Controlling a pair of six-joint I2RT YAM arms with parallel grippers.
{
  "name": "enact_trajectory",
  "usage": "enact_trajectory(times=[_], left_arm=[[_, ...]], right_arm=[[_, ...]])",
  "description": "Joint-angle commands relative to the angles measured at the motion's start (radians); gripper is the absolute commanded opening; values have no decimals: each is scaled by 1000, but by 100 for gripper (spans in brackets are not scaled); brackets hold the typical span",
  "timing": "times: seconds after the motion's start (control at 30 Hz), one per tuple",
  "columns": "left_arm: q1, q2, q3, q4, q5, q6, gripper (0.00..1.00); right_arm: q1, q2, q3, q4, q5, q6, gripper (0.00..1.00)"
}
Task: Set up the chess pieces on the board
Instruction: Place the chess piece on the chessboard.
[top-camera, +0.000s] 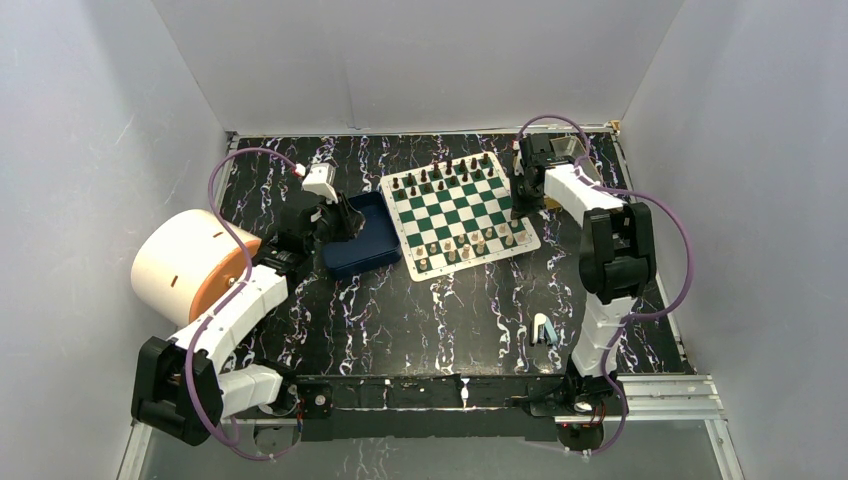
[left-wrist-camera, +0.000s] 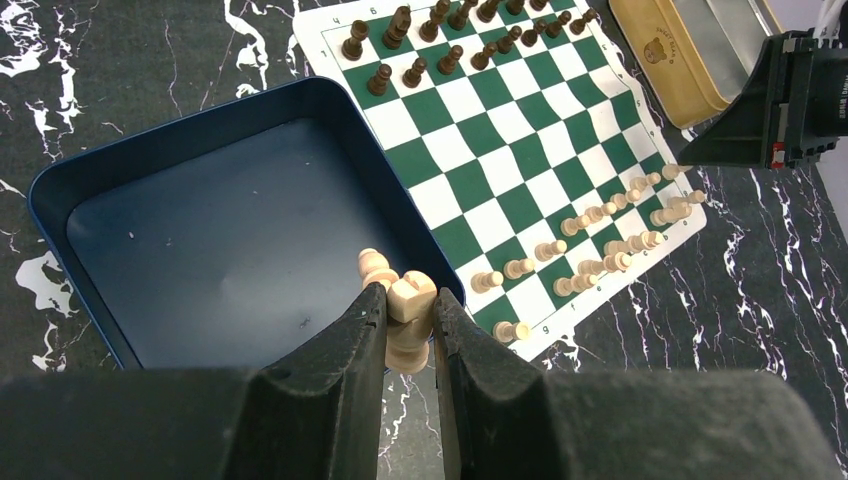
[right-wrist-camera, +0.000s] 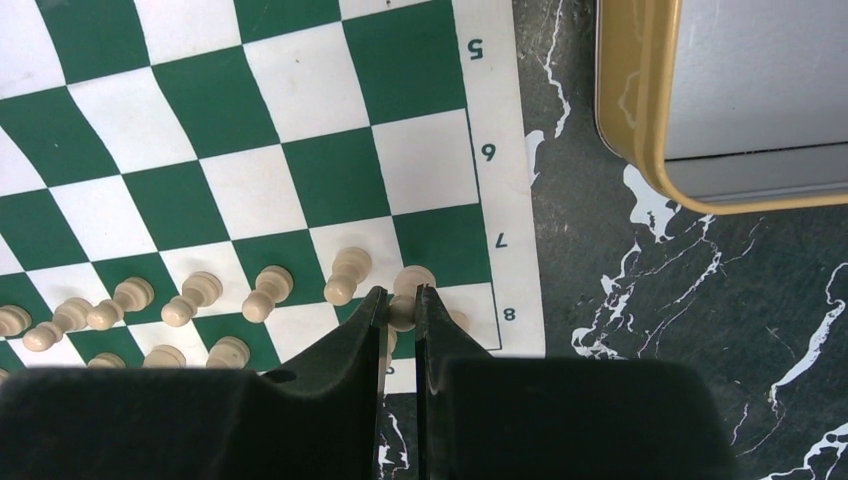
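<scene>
The green and white board (top-camera: 455, 205) lies at the back middle. Dark pieces stand on its far rows and cream pieces (left-wrist-camera: 600, 235) on its near rows. My left gripper (left-wrist-camera: 408, 298) is shut on a cream knight (left-wrist-camera: 422, 290), held over the blue tray (left-wrist-camera: 200, 250). A second cream piece (left-wrist-camera: 372, 265) shows at the left fingertip; I cannot tell whether it is held. My right gripper (right-wrist-camera: 398, 298) is shut on the head of a cream pawn (right-wrist-camera: 412, 280) standing at the board's corner beside the 7 and 8 marks.
A yellow-rimmed tin (right-wrist-camera: 640, 120) sits right of the board. A large cream and orange roll (top-camera: 190, 262) lies at the left. A small pale blue object (top-camera: 543, 328) lies near the right arm's base. The blue tray (top-camera: 362, 240) touches the board's left edge.
</scene>
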Motion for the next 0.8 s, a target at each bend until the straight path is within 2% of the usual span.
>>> enact_trajectory(times=[0.0, 0.77], left_arm=[[-4, -40, 3, 8, -17, 15, 0], [-6, -35, 4, 11, -7, 12, 0]], right_arm=[[-5, 29, 53, 0, 4, 2, 19], [-11, 50, 30, 31, 37, 11, 22]])
